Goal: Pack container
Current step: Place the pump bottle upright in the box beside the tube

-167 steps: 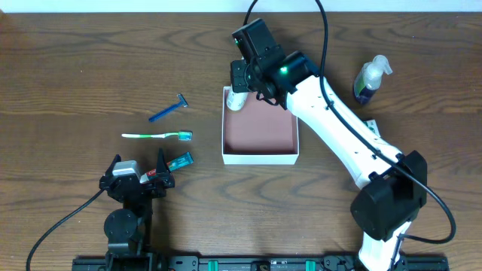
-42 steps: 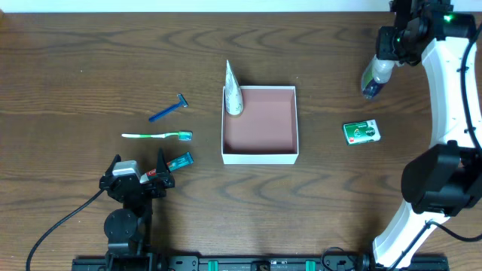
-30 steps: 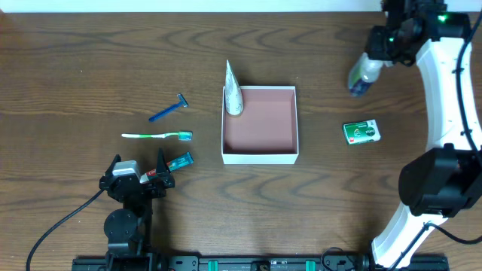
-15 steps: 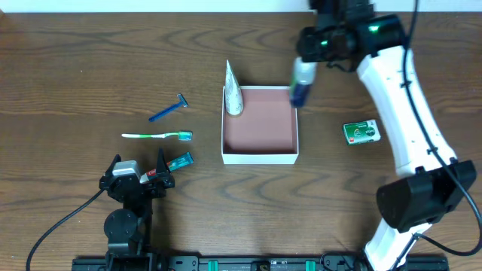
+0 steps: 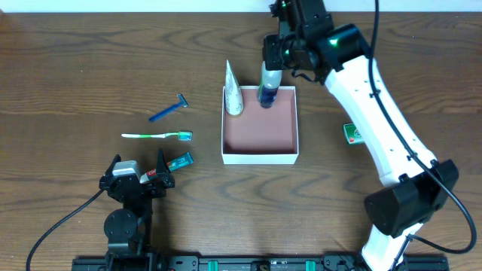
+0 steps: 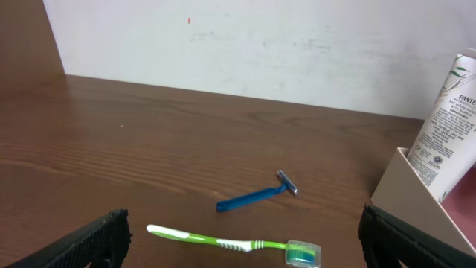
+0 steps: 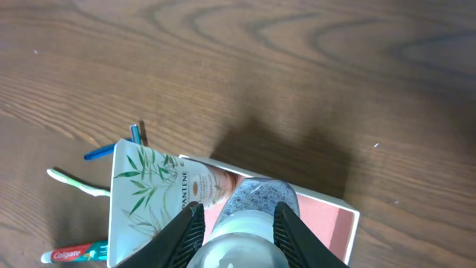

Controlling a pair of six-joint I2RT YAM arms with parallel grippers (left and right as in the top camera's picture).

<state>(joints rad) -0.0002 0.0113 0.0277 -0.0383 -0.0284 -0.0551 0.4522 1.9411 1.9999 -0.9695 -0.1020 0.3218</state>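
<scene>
Jaws clamped on a blue-tinted bottle [image 5: 267, 86], the right gripper [image 7: 239, 223] has swung in from well right of the container [image 5: 260, 157] and now holds it over the container's far side, beside the white tube [image 5: 233, 94], seemingly ready to lower.

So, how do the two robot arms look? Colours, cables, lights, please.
The right arm has long white links with black joints and a black base, a small green light near the wrist, and a black cable along it. Its fingers are black. The left arm is all black and compact, also with a black cable; its fingers are dark.
</scene>
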